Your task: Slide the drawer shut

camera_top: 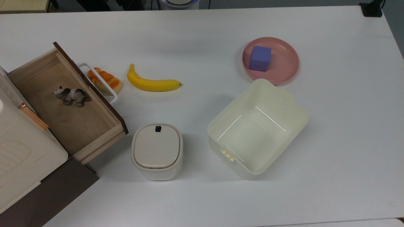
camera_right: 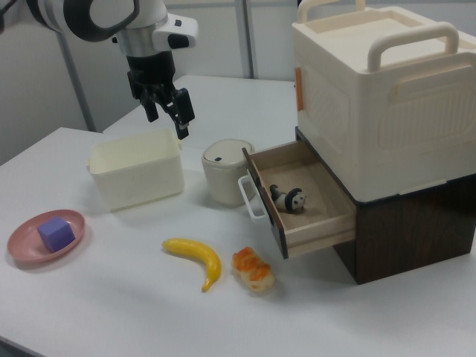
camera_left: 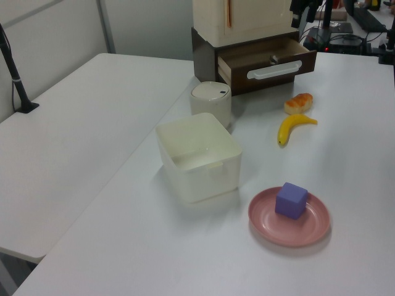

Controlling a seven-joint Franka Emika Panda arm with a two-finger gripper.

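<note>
Reading the top view from its left, we start at the cabinet [camera_top: 47, 195], dark brown with a cream box [camera_top: 22, 148] on top. The drawer [camera_top: 66, 104] sticks well out of it toward the table's middle, its white handle [camera_top: 98, 82] on the dark front. A small toy animal [camera_top: 71, 96] lies on the drawer floor.

Just beyond the handle sits a bread roll [camera_top: 105, 81], partly under the bar. Next comes the banana [camera_top: 151, 83], then the lidded bin [camera_top: 157, 151] close to the drawer's near corner. Further right stands the open tub [camera_top: 285, 104], and behind it the pink plate [camera_top: 284, 72] carrying a purple cube [camera_top: 259, 58].

In the right view our gripper [camera_right: 169, 115] hangs high up, well apart from the drawer, fingers spread and holding nothing.

We judge that nothing blocks the drawer's path inward, so the risks lie in the approach. The roll crowds the handle, so we could knock it or the banana while coming in low at the front. A push off-centre on that angled front might skew the drawer in its slot and jam it. Pushing hard could also shift the whole cabinet, or send the toy sliding.
</note>
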